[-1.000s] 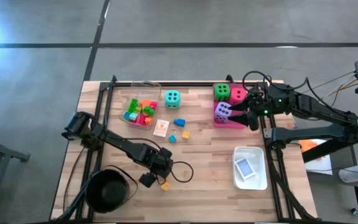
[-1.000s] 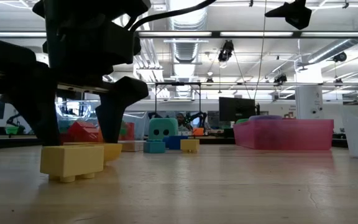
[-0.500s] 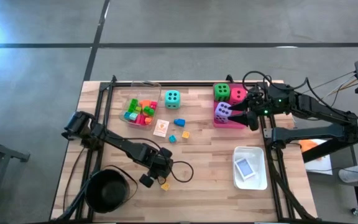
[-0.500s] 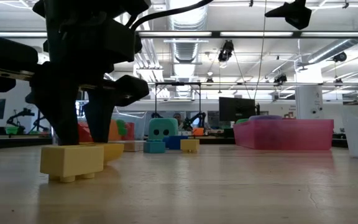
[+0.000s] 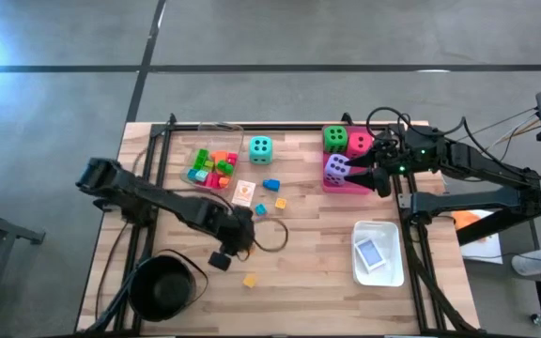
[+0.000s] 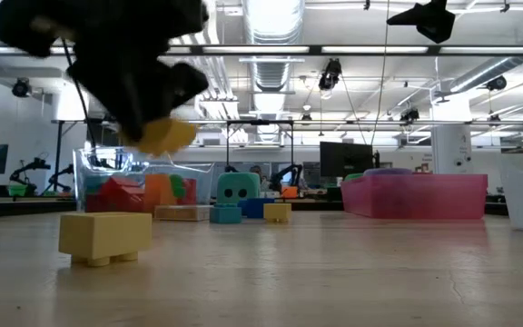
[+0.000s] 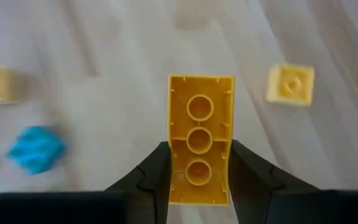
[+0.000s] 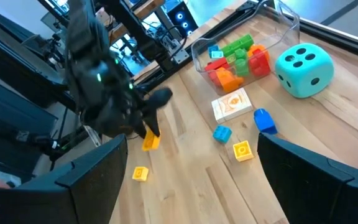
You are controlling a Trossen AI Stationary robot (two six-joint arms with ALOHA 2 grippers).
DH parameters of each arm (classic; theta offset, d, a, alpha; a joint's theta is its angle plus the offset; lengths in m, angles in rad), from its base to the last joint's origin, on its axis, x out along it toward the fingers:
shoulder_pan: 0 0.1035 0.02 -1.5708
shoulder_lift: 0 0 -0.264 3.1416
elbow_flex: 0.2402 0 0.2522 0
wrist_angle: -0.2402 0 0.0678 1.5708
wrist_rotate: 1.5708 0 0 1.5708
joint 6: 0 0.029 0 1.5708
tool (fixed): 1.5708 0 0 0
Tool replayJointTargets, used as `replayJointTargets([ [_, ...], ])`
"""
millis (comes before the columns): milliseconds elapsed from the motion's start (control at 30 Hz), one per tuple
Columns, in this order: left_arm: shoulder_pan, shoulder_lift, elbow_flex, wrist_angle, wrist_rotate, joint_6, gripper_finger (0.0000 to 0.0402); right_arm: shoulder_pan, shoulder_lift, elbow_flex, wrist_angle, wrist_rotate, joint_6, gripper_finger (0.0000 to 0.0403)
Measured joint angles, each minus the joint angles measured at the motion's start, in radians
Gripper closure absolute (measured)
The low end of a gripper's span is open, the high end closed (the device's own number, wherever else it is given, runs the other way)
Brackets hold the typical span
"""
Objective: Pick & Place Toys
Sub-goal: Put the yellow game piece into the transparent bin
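My left gripper (image 5: 238,235) is shut on a yellow oblong block (image 7: 200,124) and hangs above the middle of the table's near half. A second yellow block (image 5: 249,280) lies on the wood below it. The teal die (image 5: 260,147) sits at the far side. The green die (image 5: 334,139), pink-red die (image 5: 359,145) and purple die (image 5: 336,167) rest in the pink tray (image 5: 357,187). My right gripper (image 5: 378,181) waits open over that tray's right end. Two blue blocks (image 5: 270,184), a small yellow block (image 5: 280,202) and a card (image 5: 243,193) lie loose. My left gripper pinches the yellow block's two long sides (image 7: 174,168) between its two fingers (image 7: 151,180), at one end of the block. The fingers slant down from above. The rest of the block sticks out past the fingertips, hollow underside toward the wrist camera, lifted clear of the table (image 6: 166,136).
A clear tray (image 5: 210,167) of coloured blocks stands far left. The round black pot (image 5: 164,286) sits at the near left corner. A white tray (image 5: 379,252) holding a card is near right. A cable loops on the wood by my left gripper (image 5: 272,235).
My left gripper has shut on one of the two yellow blocks on the table, then risen and drawn toward the far edge with it. That block is now lifted clear; the other yellow block has stayed where it lay.
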Motion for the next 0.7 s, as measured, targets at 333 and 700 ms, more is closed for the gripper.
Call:
replayJointTargets([
  [333, 0.237, -0.221, 0.0, 0.009, -0.079, -0.24, 0.0281, 0.0, 0.0, 0.0, 0.02, 0.001, -0.004, 0.0055],
  [700, 0.504, -0.297, 0.0, -0.037, -0.082, -0.506, 0.0281, 0.0, 0.008, 0.0, 0.05, 0.026, 0.004, 0.0055],
])
